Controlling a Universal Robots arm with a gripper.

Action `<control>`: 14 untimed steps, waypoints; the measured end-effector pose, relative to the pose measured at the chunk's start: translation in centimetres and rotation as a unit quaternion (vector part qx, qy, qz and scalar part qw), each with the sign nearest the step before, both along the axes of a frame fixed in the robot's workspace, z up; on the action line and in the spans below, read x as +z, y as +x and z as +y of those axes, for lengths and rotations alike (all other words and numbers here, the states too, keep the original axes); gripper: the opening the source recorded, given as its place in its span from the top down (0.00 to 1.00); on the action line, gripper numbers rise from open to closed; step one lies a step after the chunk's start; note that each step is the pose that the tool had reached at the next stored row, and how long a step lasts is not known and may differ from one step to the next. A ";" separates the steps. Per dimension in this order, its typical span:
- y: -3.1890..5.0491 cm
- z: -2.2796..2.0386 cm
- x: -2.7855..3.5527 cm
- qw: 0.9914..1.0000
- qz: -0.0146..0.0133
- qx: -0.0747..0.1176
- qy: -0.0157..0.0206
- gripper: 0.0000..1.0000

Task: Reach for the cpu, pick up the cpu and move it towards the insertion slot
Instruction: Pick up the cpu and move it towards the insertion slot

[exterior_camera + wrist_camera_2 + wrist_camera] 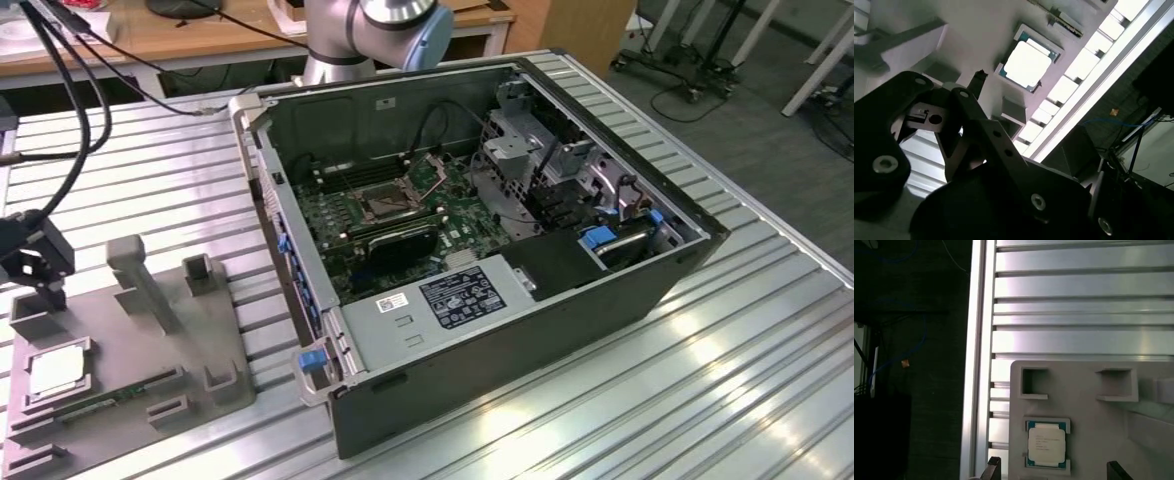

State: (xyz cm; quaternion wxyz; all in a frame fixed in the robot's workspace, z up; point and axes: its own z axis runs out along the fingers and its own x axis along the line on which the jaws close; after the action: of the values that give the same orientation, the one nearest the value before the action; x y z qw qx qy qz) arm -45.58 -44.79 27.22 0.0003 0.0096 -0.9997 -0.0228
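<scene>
The cpu point(1046, 442) is a flat square chip with a silvery top and a thin green rim. It lies in a recess of the grey fixture point(160, 345) at the exterior view's left, where the cpu point(54, 372) rests near the table's edge. My gripper point(1053, 471) hangs above it, open, with one dark fingertip point(991, 467) on each side of the chip and nothing held. In the second wrist view the cpu point(1029, 62) sits beyond a fingertip point(978, 77). The insertion slot point(387, 205) is the square socket on the green motherboard inside the open computer case.
The open computer case point(534, 330) stands on the slatted metal table point(747, 380), to the exterior view's right of the fixture. A green memory stick point(100, 405) lies in the fixture beside the cpu. Upright grey posts point(140, 280) rise from the fixture. Cables point(60, 60) hang above the gripper.
</scene>
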 end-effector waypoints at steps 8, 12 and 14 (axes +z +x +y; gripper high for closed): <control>0.00 -0.60 -0.67 0.999 0.000 0.000 0.037 0.12; -0.01 -1.10 -1.12 0.999 0.000 -0.001 0.050 0.12; -0.02 -1.43 -1.48 0.999 0.000 -0.001 0.050 0.12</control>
State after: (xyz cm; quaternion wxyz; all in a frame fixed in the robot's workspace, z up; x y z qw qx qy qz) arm -45.60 -46.22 25.74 -0.0002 0.0088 -0.9973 -0.0732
